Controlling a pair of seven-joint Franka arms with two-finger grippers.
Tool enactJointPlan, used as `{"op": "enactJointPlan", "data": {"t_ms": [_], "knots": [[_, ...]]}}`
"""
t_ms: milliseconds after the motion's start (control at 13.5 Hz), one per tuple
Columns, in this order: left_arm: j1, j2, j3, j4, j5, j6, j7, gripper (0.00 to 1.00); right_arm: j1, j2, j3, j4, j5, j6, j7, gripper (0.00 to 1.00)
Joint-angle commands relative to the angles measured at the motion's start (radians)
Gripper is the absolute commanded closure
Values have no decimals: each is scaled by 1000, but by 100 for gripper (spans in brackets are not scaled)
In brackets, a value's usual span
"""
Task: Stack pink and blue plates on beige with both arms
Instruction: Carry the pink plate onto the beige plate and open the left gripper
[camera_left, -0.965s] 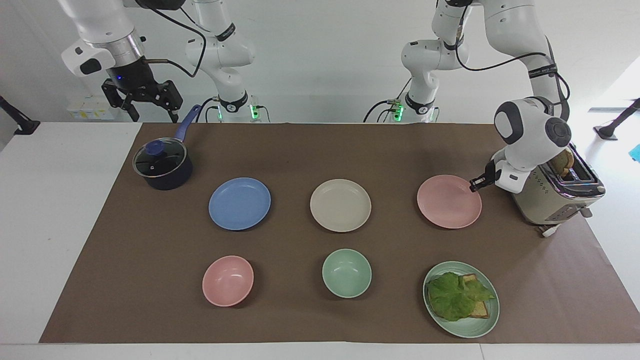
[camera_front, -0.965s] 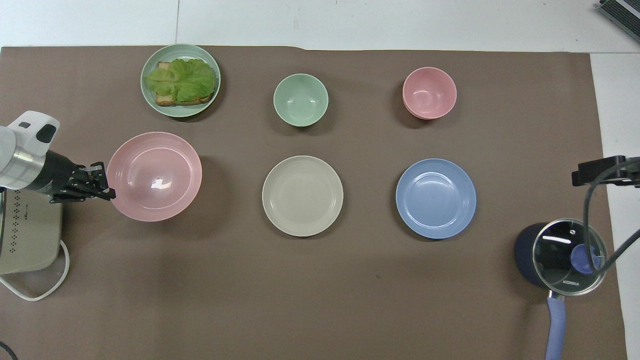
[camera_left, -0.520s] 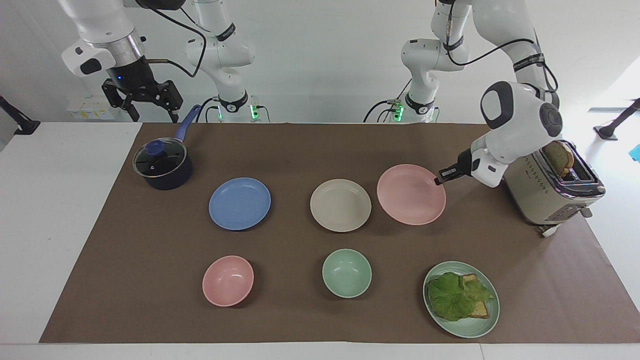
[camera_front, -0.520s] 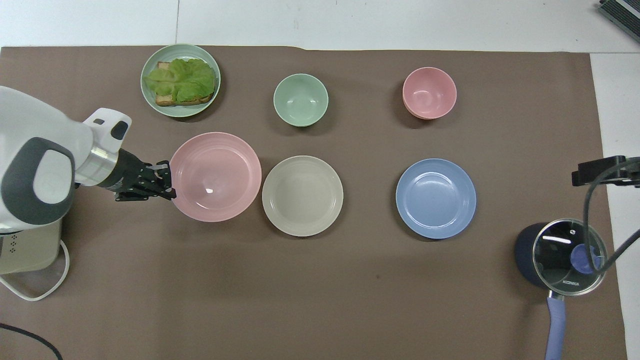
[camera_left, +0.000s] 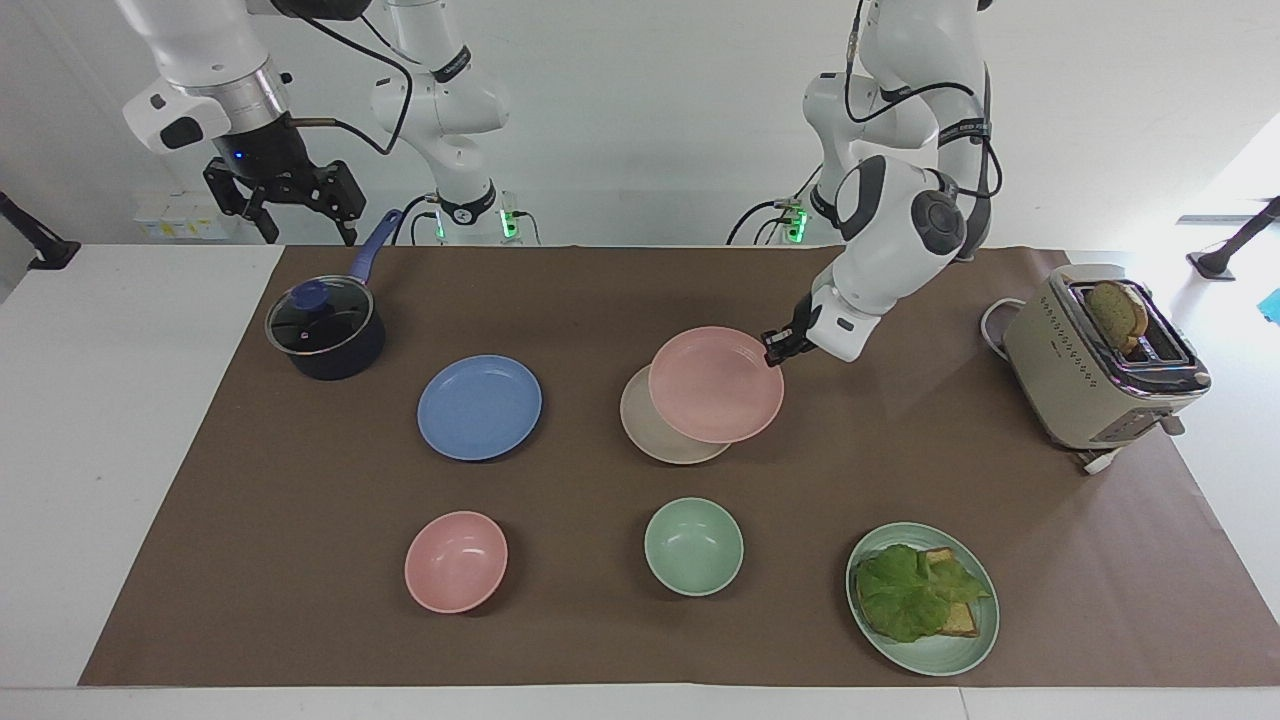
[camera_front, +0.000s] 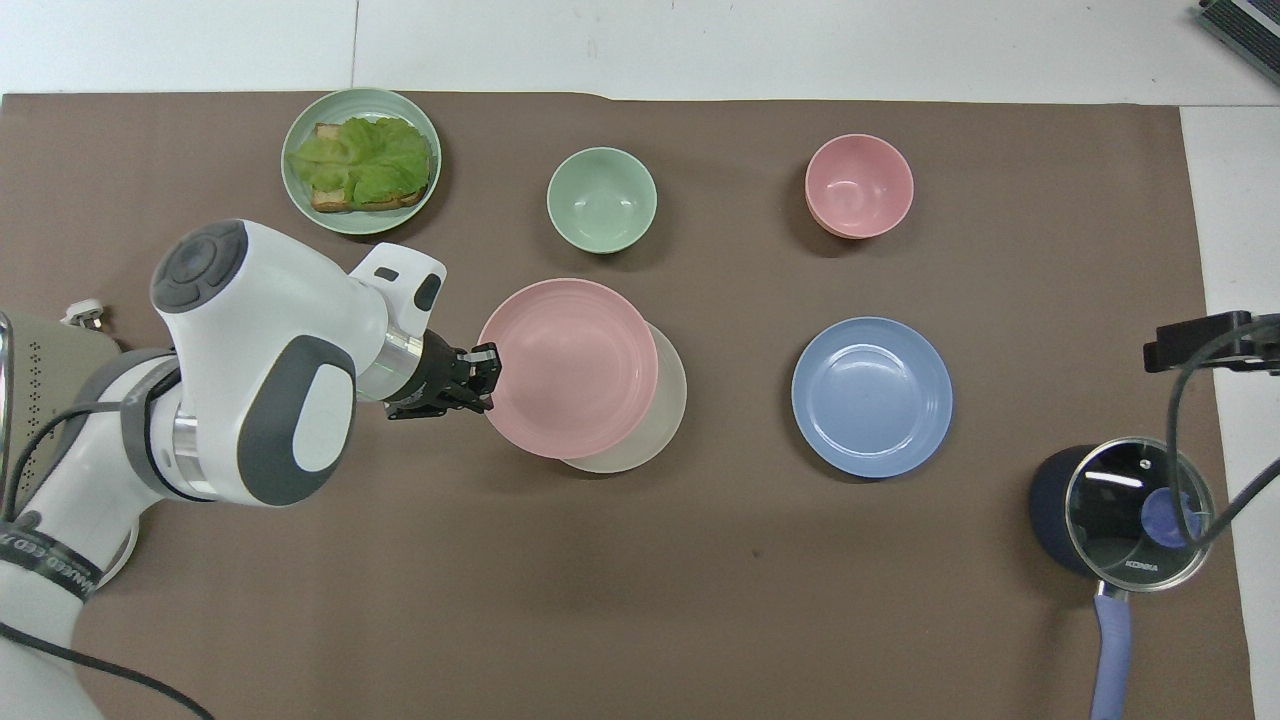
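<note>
Since a second ago, our left hand (camera_left: 775, 349) has carried the pink plate (camera_left: 716, 384) away from the toaster (camera_left: 1100, 365) and over toward the middle of the surface (camera_left: 600, 290). We pinch the plate tight by its rim, at about 2 o'clock on the plate in the facing view. Now the pink plate hangs over the beige plate (camera_left: 660, 440) and hides most of it. Only a thin moon of beige peeks out at about 7 o'clock in the facing view. The two plates are not lined up yet, so we think a little more sliding is needed before we let go. We cannot tell for sure whether the pink plate is touching the beige one or floating just above it, but it looks lifted a bit.

Our right hand (camera_left: 285, 195) has not moved. It waits with its fingers spread wide and holds nothing, up above the corner of the surface by the dark pot (camera_left: 325, 330) with the glass lid.

The blue plate (camera_left: 479, 407) lies flat on the brown mat, beside the beige plate, toward the right arm's end. Nobody has touched it. So we think the first plate is almost done, and the blue one is next, likely a job for our right hand.
</note>
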Motion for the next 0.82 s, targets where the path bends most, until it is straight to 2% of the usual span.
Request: {"op": "enactJointPlan", "data": {"t_ms": [0, 297, 594, 668, 742], "knots": [[-61, 17, 20, -47, -27, 107, -20, 100, -15, -2, 9, 1, 6, -8, -22, 0], [-76, 70, 20, -66, -38, 187, -22, 100, -15, -2, 9, 1, 6, -8, -22, 0], [-76, 71, 20, -73, -38, 197, -20, 100, -15, -2, 9, 1, 6, -8, -22, 0], [-78, 72, 20, -73, -38, 206, -20, 89, -15, -2, 9, 1, 6, -9, -22, 0], [-76, 72, 20, -72, -38, 207, -10, 5, -15, -2, 9, 1, 6, -9, -22, 0]]}}
